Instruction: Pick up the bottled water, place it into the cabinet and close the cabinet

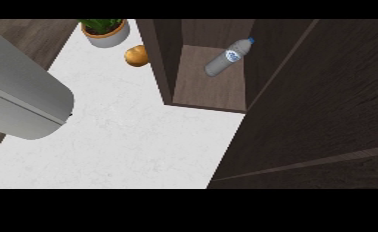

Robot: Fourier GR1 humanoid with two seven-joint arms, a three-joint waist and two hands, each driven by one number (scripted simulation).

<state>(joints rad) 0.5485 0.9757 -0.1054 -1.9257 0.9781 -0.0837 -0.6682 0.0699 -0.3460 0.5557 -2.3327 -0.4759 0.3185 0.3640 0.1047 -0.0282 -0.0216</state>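
Observation:
The water bottle (227, 57), clear with a blue cap and a label, lies on its side on the shelf (214, 88) inside the dark wood cabinet, cap pointing to the back right. The cabinet's front stands open, and its door (310, 116) is a wide dark panel filling the right of the view. A grey forearm (29, 96) crosses the left edge above the counter, far from the bottle. Neither hand shows.
On the white counter (133, 141), a potted green plant (107, 32) stands at the back. An orange round fruit (136, 56) rests against the cabinet's left wall (164, 61). Wood flooring shows at the far left.

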